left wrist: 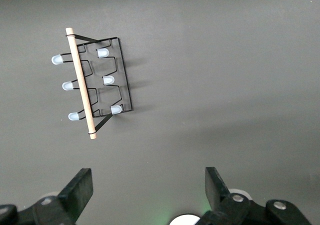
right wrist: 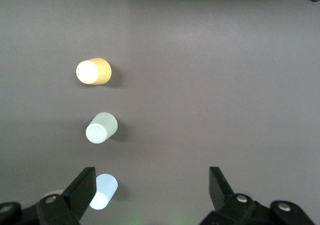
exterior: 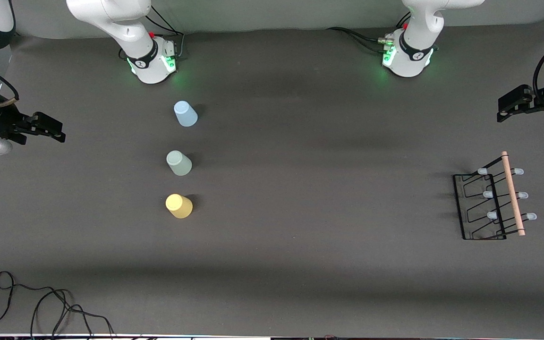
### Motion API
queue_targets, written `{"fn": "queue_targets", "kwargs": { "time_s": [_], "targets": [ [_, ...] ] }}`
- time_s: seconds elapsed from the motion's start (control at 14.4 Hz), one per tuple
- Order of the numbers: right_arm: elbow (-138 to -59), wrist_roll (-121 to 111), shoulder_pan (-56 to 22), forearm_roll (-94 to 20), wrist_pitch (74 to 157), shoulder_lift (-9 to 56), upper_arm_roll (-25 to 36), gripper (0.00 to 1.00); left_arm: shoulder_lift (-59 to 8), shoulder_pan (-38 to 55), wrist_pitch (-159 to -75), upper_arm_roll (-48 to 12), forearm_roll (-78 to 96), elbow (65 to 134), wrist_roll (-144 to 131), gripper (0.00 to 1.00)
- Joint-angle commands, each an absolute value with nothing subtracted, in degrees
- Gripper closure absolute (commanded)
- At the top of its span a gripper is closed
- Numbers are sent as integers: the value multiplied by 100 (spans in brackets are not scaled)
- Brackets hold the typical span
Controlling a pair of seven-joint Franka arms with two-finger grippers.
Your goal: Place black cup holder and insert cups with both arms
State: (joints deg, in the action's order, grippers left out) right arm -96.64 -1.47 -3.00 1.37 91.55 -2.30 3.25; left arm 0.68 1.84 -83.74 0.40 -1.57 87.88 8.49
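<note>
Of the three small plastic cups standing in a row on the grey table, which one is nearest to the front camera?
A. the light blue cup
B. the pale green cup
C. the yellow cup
C: the yellow cup lies lowest in the front view, below the pale green cup and the light blue cup.

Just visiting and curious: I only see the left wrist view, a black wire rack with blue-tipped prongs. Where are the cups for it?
Observer: Three cups stand in a row toward the right arm's end of the table: light blue cup, pale green cup, yellow cup.
Operator: Which is nearest the front camera?
Observer: The yellow cup.
Operator: My left gripper is open near the rack. Is the other arm holding one?
Observer: No. The right gripper hangs open and empty over that end of the table.
</note>
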Motion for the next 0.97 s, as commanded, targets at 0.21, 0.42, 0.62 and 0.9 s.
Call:
{"fn": "queue_targets", "kwargs": {
  "time_s": [0.21,0.42,0.62,0.9],
  "targets": [
    [-9703,-44,-325,149,9185,-281,334,0,167,246,-8244,53,-237,8745,712,0],
    [-9703,-44,-325,149,9185,-281,334,0,150,246,-8262,53,-246,8745,712,0],
    [-9694,-35,-325,149,9193,-272,334,0,158,255,-8209,35,-246,8763,712,0],
    [-9686,-35,-316,149,9185,-264,334,0,79,176,-8297,35,-246,8780,738,0]
  ]
}}
